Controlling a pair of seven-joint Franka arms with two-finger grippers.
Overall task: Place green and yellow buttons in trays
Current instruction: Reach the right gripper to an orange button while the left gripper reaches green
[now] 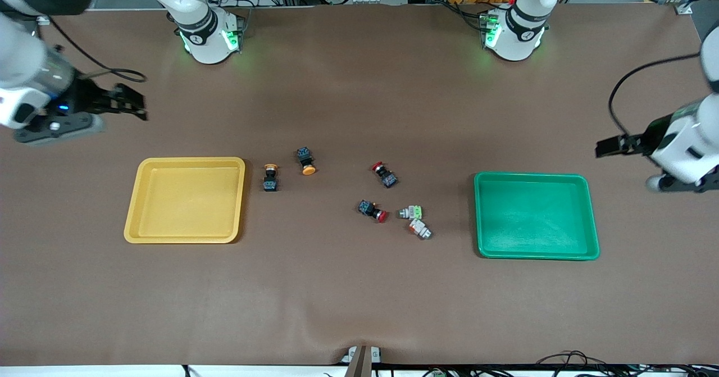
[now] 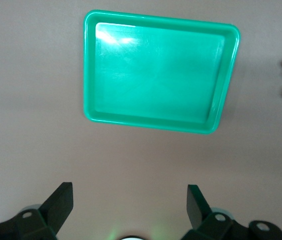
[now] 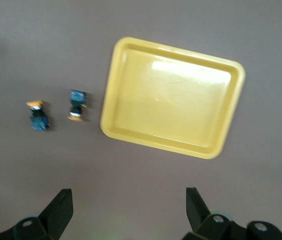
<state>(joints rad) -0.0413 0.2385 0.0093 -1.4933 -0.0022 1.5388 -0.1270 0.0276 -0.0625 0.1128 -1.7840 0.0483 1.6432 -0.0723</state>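
Brown table (image 1: 359, 298) is carrying both empty trays, yellow tray (image 1: 185, 200) and green tray (image 1: 536, 217), with the green and yellow buttons (image 1: 306, 161) lying between them while left gripper (image 1: 609, 146) and right gripper (image 1: 132, 103) are hovering wide-jawed over the table ends, so picking is yet to begin, calling for a reach inward.

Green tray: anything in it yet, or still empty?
Empty. The green tray shows only bare floor in the front and left wrist views; the pale buttons lie on the table beside it.
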